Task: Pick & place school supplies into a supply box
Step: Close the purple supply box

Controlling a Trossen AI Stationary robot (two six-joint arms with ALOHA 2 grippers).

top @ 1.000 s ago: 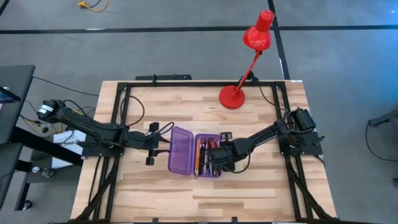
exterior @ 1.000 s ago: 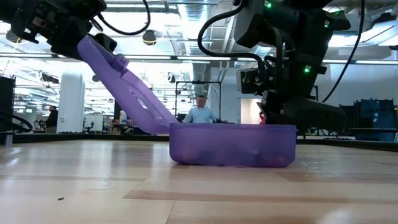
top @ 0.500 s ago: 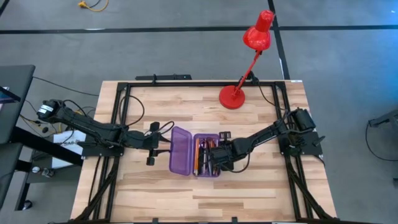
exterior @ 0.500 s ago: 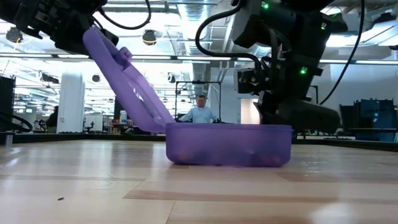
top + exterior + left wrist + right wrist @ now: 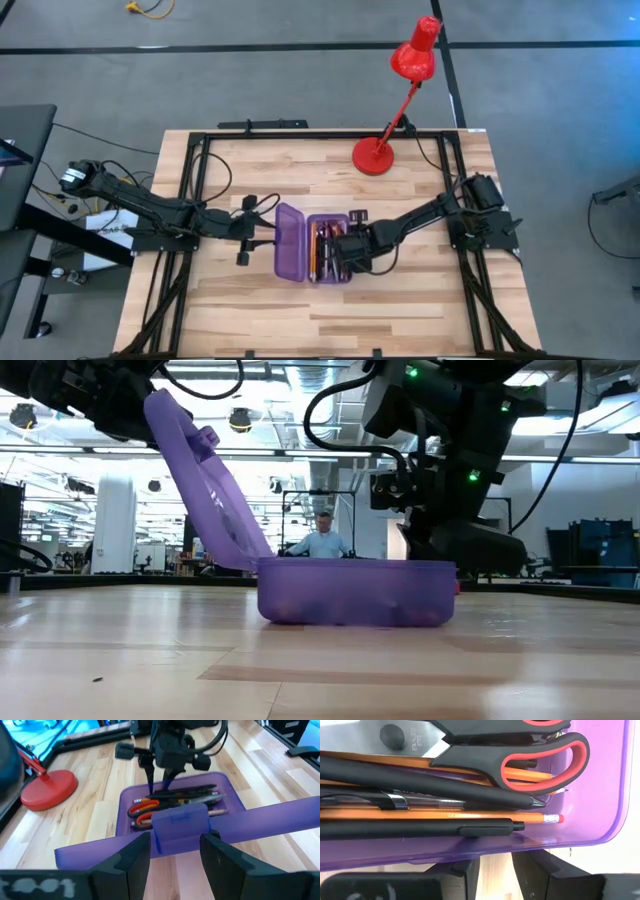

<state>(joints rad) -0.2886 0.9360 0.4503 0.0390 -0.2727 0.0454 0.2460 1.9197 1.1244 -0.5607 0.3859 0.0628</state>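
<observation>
Left gripper comes first, reaching in from the table's left side with its fingers closed on the raised lid of the purple box, one finger on each side of the lid's clasp tab. That lid stands tilted up and leans away from the tray toward the left arm, hinged along the tray's left edge. The box sits near the middle of the wooden table, its tray flat on the wood.

Inside the tray lie the supplies, side by side along its length: orange pencils, black pens and a pair of scissors with red-and-black handles. All of them rest within the tray walls, the scissors over the pencils and against the rounded end.

Right gripper hangs over the tray's right edge, its arm stretching in from the table's right side. Its two fingers are both outside the tray's wall with a narrow gap, parted and gripping nothing.

Beyond it, toward the far edge of the table, a red desk lamp stands on its round base. A person shows in the room behind the table.
</observation>
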